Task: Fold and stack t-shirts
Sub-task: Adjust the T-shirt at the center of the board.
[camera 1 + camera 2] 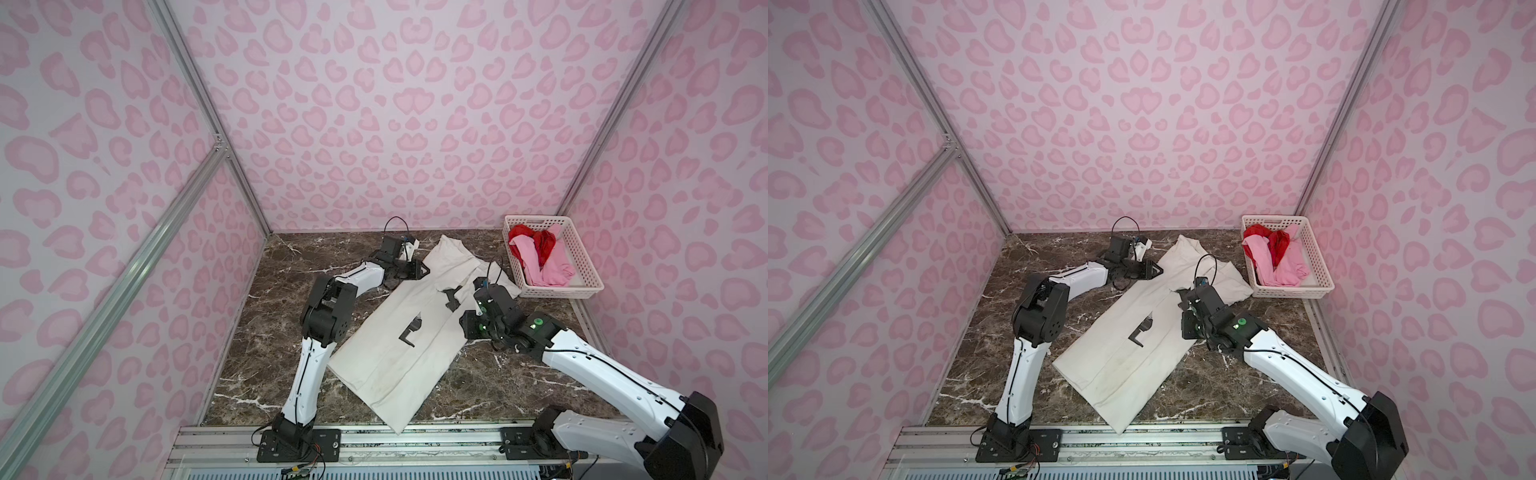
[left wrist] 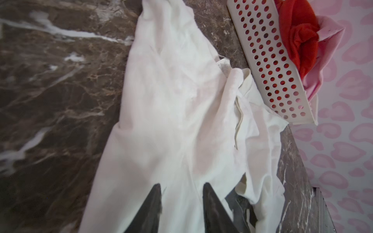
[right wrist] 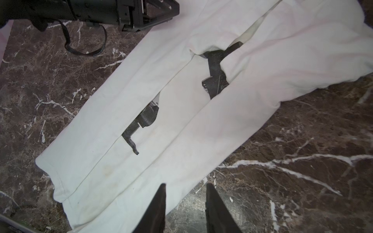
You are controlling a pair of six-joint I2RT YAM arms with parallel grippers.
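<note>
The left claw (image 2: pixel 181 184) stands with jaws apart over the off-white t-shirt (image 2: pixel 171 121) on the counter (image 2: pixel 50 90), perhaps touching it. A basket (image 2: pixel 268 60) alongside holds the red t-shirt (image 2: pixel 296 36) and pink t-shirt (image 2: pixel 327 40).

A white perforated plastic basket (image 1: pixel 559 293) (image 1: pixel 1293 293) (image 2: pixel 268 60) sits at the far right corner of a dark brown marble-patterned tabletop (image 1: pixel 519 374) (image 1: pixel 967 374) (image 3: pixel 302 161) veined with white, close to the right wall. Walls (image 1: pixel 395 104) printed with pink leopard spots on a paler pink ground enclose the table on three sides, joined at the corners by silver aluminium struts (image 1: pixel 199 83), with a further strut (image 1: pixel 124 266) slanting across the left wall. Along the near edge of the table runs a grooved metal rail (image 1: pixel 415 436), and below it lies a ribbed grille (image 1: pixel 374 473).
</note>
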